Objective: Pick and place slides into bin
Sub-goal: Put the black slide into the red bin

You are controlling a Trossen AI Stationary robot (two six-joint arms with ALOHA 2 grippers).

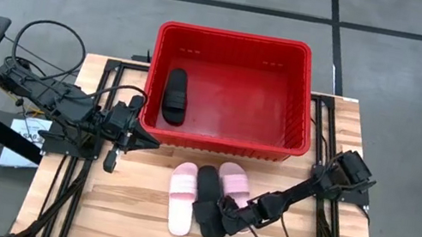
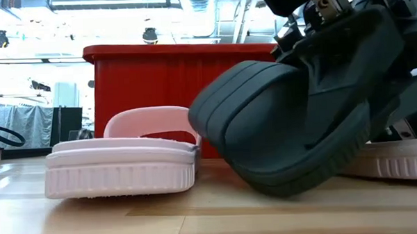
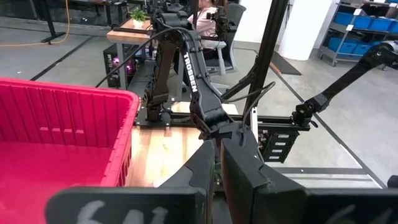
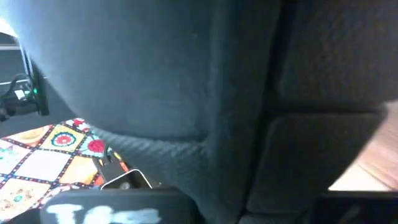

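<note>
The right gripper [image 1: 213, 221] has its fingers closed on a black slide [image 1: 209, 201] that lies between two pink slides [image 1: 181, 197] on the table [image 1: 125, 208] in front of the red bin [image 1: 224, 143]; in the low view the black slide is tilted, one end off the wood. Another black slide [image 1: 176, 93] lies inside the bin near its left wall. The left gripper [image 1: 148, 141] hangs just beside the bin's front left corner, fingers closed on nothing

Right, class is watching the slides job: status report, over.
Right claw shut on black slide, one end tilted off the table. Left claw shut, empty, by the bin. One black slide in bin, two pink slides waiting. Path clear.
</note>
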